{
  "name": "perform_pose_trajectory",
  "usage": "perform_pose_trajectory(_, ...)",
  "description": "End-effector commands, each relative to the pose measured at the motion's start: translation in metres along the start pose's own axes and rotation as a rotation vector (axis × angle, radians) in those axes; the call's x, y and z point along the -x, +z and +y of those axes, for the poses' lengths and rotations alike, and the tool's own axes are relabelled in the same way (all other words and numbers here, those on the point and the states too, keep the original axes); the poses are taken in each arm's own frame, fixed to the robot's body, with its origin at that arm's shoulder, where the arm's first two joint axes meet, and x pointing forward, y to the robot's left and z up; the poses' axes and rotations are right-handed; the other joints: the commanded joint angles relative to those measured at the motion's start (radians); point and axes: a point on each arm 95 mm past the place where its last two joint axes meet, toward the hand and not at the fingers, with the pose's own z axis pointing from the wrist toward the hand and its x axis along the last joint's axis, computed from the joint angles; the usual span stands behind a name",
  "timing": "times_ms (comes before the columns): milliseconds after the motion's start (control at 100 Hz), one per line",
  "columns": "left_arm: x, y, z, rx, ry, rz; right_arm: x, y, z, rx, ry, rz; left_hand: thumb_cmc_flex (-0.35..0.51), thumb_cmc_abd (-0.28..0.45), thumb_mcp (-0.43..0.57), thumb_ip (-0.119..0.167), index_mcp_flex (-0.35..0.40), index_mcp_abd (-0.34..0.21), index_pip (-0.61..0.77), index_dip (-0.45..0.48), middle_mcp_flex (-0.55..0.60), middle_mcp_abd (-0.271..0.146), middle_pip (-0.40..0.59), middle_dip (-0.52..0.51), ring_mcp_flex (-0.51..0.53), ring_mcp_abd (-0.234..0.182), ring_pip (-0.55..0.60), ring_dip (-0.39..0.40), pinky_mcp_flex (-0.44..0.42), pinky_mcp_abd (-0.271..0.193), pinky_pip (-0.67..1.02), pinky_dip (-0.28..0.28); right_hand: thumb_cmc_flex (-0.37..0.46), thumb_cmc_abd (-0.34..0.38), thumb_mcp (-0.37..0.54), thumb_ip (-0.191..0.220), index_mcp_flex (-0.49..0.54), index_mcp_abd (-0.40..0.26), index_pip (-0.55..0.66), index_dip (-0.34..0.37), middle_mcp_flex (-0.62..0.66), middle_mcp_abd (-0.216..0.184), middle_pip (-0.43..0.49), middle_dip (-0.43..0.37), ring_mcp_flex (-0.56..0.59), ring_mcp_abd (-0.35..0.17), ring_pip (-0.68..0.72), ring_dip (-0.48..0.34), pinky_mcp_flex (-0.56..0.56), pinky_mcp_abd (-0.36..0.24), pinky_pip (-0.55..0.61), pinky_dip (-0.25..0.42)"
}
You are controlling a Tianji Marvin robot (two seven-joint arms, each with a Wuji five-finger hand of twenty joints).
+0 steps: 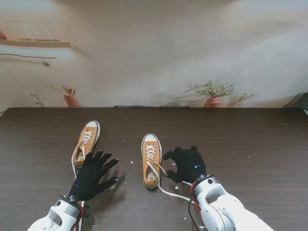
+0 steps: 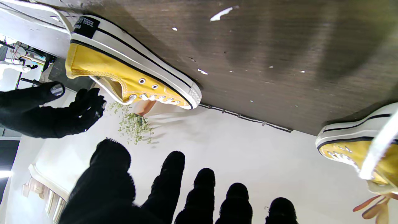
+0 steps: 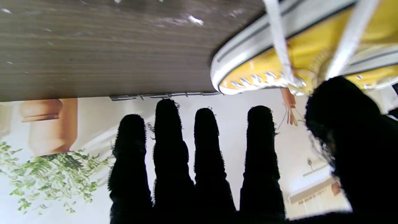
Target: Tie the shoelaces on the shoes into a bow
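White cotton laces (image 1: 166,185) trail loose from the nearer yellow canvas shoe (image 1: 150,160), running across the dark tabletop (image 1: 250,144) toward me; they look limp, light and a little slippery, so I judge they should be pinched near their free ends between thumb and forefinger, while the shoe itself seems light enough to slide if tugged. The right robot hand (image 1: 186,163) hovers just right of that shoe, fingers spread and holding nothing, with one lace strand passing close by its thumb. The left robot hand (image 1: 92,175) is likewise splayed and empty, just nearer to me than the second shoe (image 1: 86,142), whose lace hangs beside it.
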Motion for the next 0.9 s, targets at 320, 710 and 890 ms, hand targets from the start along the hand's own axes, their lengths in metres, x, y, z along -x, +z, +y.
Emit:
perform_pose_trajectory(320, -0.003, 0.002, 0.004, 0.033, 0.006, 0.011, 0.016, 0.006, -0.035, -0.103, -0.085, -0.008, 0.023, -0.013, -0.008, 0.008, 0.020, -0.033, 0.006, 0.002, 0.001, 0.003, 0.013, -0.003, 0.012, -0.012, -0.005, -0.008, 0.003, -0.078, -0.017, -0.004, 0.025, -0.029, 0.058, -0.005, -0.035, 0.001, 0.005, 0.019, -0.024, -0.021, 0.034, 0.020, 0.007, -0.018, 0.023, 0.017, -0.011, -0.007, 0.017, 0.018)
perform_pose_trajectory(710, -0.002, 0.002, 0.005, 0.026, 0.010, 0.020, 0.013, 0.016, -0.056, -0.146, -0.121, 0.001, 0.023, -0.012, -0.007, 0.008, 0.022, -0.032, 0.007, 0.001, 0.003, 0.003, 0.014, -0.004, 0.014, -0.011, -0.005, -0.007, 0.003, -0.077, -0.016, -0.005, 0.025, -0.051, 0.060, -0.010, -0.107, 0.027, 0.017, 0.012, -0.103, -0.021, 0.051, 0.027, -0.038, -0.020, 0.034, 0.017, -0.037, -0.009, 0.014, 0.027)
perform_pose_trajectory(890, -0.003, 0.002, 0.005, 0.025, 0.010, 0.026, 0.012, 0.023, -0.061, -0.145, -0.127, 0.005, 0.023, -0.012, -0.007, 0.008, 0.023, -0.033, 0.008, 0.002, 0.003, 0.003, 0.015, -0.003, 0.014, -0.012, -0.005, -0.007, 0.003, -0.076, -0.016, -0.005, 0.031, -0.067, 0.075, -0.016, -0.069, 0.037, 0.042, 0.019, -0.107, -0.020, 0.056, 0.026, -0.045, -0.018, 0.037, 0.015, -0.043, -0.007, 0.010, 0.029)
